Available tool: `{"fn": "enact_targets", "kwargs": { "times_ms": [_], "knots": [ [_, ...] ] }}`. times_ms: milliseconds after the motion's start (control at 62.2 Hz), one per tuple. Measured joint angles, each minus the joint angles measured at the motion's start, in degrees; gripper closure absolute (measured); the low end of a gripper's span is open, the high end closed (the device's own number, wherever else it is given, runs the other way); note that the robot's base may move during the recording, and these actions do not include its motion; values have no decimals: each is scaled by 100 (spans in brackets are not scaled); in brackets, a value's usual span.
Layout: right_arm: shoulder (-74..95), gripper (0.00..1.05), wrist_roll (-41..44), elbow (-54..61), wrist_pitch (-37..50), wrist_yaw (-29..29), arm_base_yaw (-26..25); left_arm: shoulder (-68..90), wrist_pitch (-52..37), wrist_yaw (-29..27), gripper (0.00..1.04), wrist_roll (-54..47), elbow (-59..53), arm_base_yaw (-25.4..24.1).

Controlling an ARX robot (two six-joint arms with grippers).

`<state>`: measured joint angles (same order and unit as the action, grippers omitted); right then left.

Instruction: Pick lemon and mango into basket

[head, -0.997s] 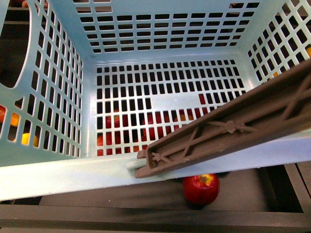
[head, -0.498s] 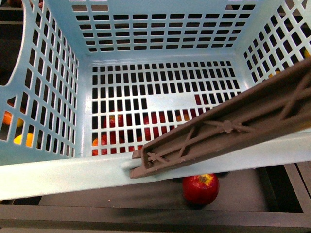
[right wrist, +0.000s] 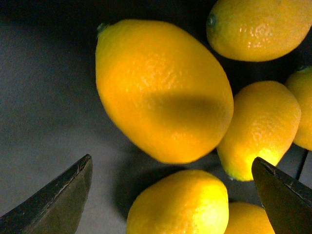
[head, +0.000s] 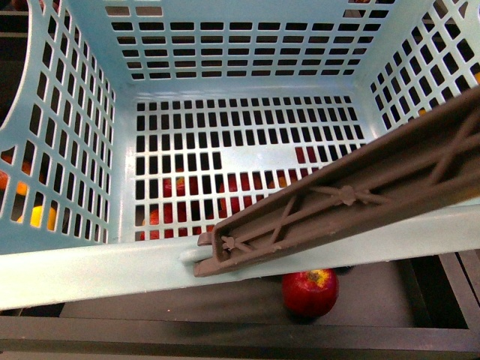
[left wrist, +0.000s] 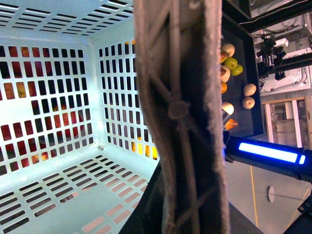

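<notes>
The right claw (right wrist: 171, 161) is hanging with fingers spread wide over a cluster of yellow fruit (right wrist: 263, 131), the lemon (right wrist: 161, 92) lying just ahead of the gap, so it is probably lining up to close on it. The basket (head: 90, 274) is sitting empty, likely waiting for fruit, its brown handle (head: 337, 199) lying across the near rim from 7 to 3 o'clock and a red apple (head: 310, 291) sitting below at 6 o'clock. The left claw has its fingers on both sides of the basket's handle, but I cannot tell its grip, and the mango is not standing out anywhere.

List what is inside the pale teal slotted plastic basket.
Nothing lies on the visible basket floor; red fruit seen through its slots sits below. The brown plastic handle hides the near right corner.
</notes>
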<state>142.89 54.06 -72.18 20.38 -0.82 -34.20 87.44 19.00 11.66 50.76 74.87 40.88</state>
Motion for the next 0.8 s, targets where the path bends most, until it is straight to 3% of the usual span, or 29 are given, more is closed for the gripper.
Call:
{"fn": "enact_targets", "kwargs": {
  "times_ms": [498,675,804],
  "knots": [
    [671,9,-658,-992,-345,-129,177,0,0,0,99,0,0,0],
    [717,29,-955,-1032,-400,-122,201,0,0,-2,99,-2,0,0],
    [697,32,-1235,-977,-334,-81,210,0,0,-2,99,0,0,0]
  ]
}}
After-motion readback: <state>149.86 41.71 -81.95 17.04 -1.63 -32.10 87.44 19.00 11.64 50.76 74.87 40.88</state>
